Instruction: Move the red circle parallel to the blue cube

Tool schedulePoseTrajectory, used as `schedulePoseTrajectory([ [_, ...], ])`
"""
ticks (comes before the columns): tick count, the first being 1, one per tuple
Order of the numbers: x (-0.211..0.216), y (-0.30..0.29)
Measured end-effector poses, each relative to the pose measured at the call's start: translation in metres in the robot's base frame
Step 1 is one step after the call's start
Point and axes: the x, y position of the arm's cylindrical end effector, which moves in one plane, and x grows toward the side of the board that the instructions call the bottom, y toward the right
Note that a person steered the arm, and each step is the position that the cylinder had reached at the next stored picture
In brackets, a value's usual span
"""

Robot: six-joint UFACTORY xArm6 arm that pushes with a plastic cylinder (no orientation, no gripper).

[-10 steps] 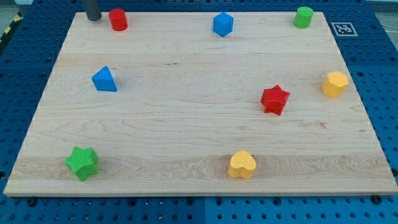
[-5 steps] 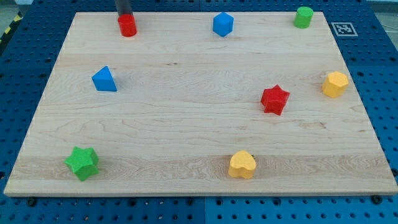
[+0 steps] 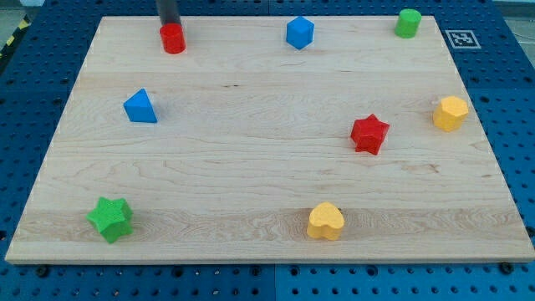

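Note:
The red circle [image 3: 173,38], a short red cylinder, stands near the top edge of the wooden board at the view's upper left. The blue cube [image 3: 299,33] stands near the same top edge, well to the view's right of it, at about the same height in the view. My tip [image 3: 170,24] is at the board's top edge, touching the red circle from the view's top side. The rod runs up out of the view.
On the board [image 3: 251,167]: a blue triangle [image 3: 140,107] at the left, a green star [image 3: 110,219] at lower left, a yellow heart [image 3: 325,221] at the bottom, a red star [image 3: 369,134] and a yellow hexagon [image 3: 450,113] at the right, a green cylinder [image 3: 408,22] at top right.
My tip moved from the left of the red circle to just above it. The red circle slid a little to the right and down.

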Motion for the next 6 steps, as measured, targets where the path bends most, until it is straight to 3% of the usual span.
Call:
schedulePoseTrajectory([
  [2,0.031,-0.009],
  [5,0.039,0.017],
  [6,0.039,-0.007],
])
